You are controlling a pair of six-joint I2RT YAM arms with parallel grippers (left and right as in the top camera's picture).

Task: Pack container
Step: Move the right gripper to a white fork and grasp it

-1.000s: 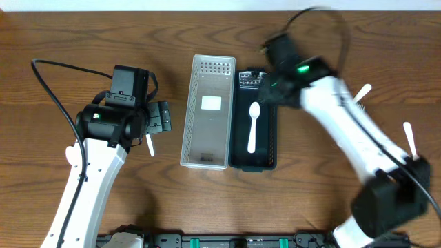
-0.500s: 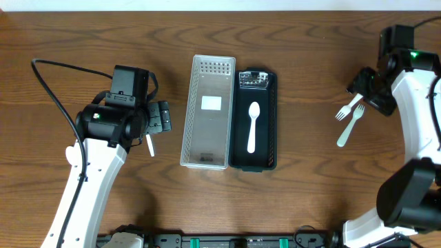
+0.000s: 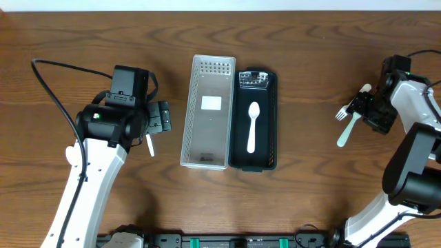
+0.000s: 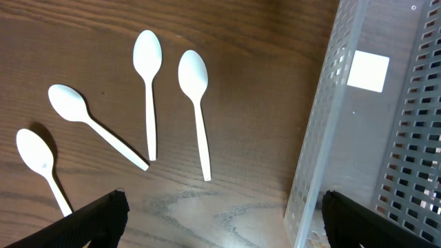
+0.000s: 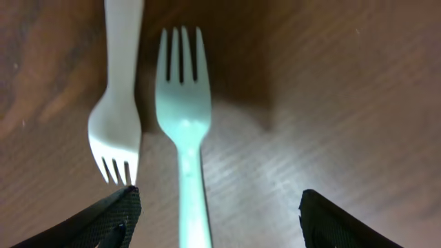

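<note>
We find the right gripper (image 5: 219, 218) spread wide over the pale green fork (image 5: 182, 117), centre of its wrist view. A white fork (image 5: 116, 131) lies just beside it, perhaps touching. Closing off-centre could nip both. We note the left gripper (image 4: 229, 218) released and empty, and the black tray (image 3: 271, 138) mid-frame overhead.

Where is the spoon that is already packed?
In the overhead view, the spoon lies lengthwise inside the black tray at mid-table, bowl toward the far edge. The tray sits directly right of the grey perforated basket.
</note>
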